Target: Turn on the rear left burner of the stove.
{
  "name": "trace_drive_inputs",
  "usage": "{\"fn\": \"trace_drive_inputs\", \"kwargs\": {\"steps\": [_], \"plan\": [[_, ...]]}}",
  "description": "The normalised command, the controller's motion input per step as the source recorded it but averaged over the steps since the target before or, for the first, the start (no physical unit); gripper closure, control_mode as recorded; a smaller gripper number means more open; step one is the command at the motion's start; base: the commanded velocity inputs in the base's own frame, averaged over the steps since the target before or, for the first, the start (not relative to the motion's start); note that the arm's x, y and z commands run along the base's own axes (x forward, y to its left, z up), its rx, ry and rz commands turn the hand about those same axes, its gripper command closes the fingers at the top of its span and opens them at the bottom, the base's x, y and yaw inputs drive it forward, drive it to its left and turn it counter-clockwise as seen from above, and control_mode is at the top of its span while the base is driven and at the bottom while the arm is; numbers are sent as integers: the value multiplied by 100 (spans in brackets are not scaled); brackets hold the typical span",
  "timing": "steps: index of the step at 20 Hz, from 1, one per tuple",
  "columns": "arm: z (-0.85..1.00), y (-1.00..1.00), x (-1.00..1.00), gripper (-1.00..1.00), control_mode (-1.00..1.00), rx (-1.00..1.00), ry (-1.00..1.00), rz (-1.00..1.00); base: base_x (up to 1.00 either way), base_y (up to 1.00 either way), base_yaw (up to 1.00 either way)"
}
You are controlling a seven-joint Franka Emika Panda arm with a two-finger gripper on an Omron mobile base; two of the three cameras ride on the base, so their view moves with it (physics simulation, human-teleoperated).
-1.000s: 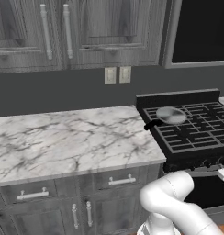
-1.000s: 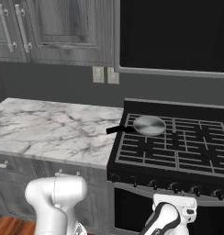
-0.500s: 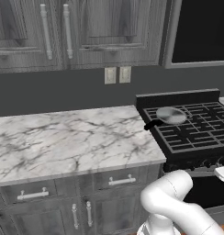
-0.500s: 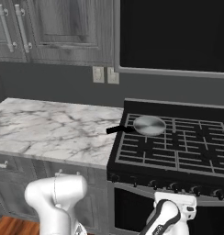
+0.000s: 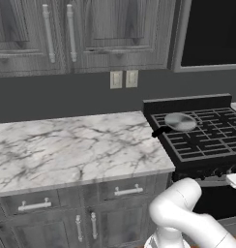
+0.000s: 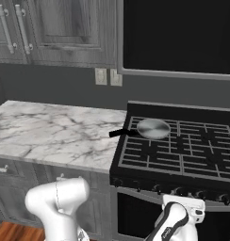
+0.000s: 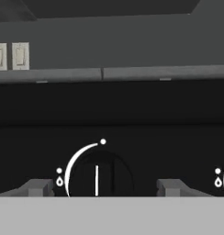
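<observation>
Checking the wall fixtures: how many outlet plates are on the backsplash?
2. The left outlet plate and the right outlet plate sit side by side on the dark wall, above the counter, left of the stove.

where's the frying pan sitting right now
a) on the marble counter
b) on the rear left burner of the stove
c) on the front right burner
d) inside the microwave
b: the pan rests on the rear left burner of the stove, its black handle sticking out toward the counter.
</observation>
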Motion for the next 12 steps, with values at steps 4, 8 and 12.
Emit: {"fn": "trace_drive_inputs", "kwargs": {"steps": [4, 8, 12], "plan": [[-16, -17, 16, -100, -100, 2, 0, 0, 0, 0, 0], [-15, -11, 16, 100, -100, 2, 0, 0, 0, 0, 0], [-8, 0, 12, 100, -100, 0, 0, 0, 0, 0, 0]]}}
